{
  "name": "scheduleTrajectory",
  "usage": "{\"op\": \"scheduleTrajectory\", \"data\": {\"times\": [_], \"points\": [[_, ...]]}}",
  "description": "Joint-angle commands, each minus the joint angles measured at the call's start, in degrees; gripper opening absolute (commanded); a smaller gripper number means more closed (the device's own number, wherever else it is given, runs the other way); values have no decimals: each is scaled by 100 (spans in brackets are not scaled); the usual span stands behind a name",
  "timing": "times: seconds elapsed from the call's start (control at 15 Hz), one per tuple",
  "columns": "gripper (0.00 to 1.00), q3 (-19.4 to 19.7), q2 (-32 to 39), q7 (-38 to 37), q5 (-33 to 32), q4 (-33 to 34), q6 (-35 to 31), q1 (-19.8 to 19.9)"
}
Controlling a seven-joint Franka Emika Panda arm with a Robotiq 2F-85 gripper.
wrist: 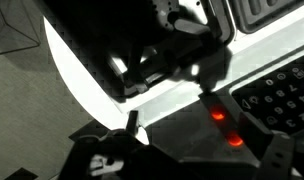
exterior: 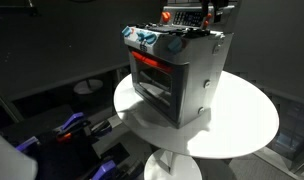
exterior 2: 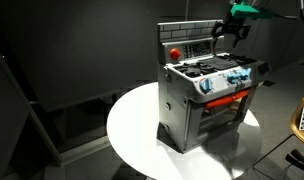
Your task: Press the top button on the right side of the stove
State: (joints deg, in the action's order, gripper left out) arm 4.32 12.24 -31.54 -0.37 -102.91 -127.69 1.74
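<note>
Dark room: black walls and dark floor in both exterior views. One round white desk (exterior: 247, 125) (exterior 2: 132, 130) on a white pedestal. Some blue-purple clutter (exterior: 72, 126) lies on the floor beside the desk, too dim to identify.

One stove (exterior: 177, 75) (exterior 2: 207, 100) stands upright on the desk, roughly in the middle, a boxy silver-grey body. One front window (exterior: 152, 68) is dark, with a red bar above it. Blue-and-red knobs (exterior: 147, 40) run along the top front; four can be counted in each exterior view. A raised back panel (exterior 2: 182, 40) carries one round red knob at one end and two red buttons at the other. Markings on the panel include digits that can be read in the wrist view.

One gripper (exterior: 206, 16) (exterior 2: 232, 35) hangs over the stove's rear top corner, at the back panel's end, with a green part above it in an exterior view. Whether it touches the stove can't be made out.

The wrist view is very dark. It shows the white desk (wrist: 82, 70) edge, the stove's top with a grid-textured patch, and two small red glowing spots (wrist: 221, 115). The fingers (wrist: 130, 122) come in from the bottom as dark shapes standing apart, with nothing between them.
</note>
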Motion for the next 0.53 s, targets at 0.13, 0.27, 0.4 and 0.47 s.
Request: {"op": "scheduleTrajectory", "data": {"times": [0.13,0.27,0.4,0.47], "points": [[100,95,-342,-13,-60,-200,433,-27],[100,108,-526,62,-39,-345,631,-2],[100,114,-743,120,-40,-504,861,17],[100,105,-871,192,-17,-600,992,28]]}}
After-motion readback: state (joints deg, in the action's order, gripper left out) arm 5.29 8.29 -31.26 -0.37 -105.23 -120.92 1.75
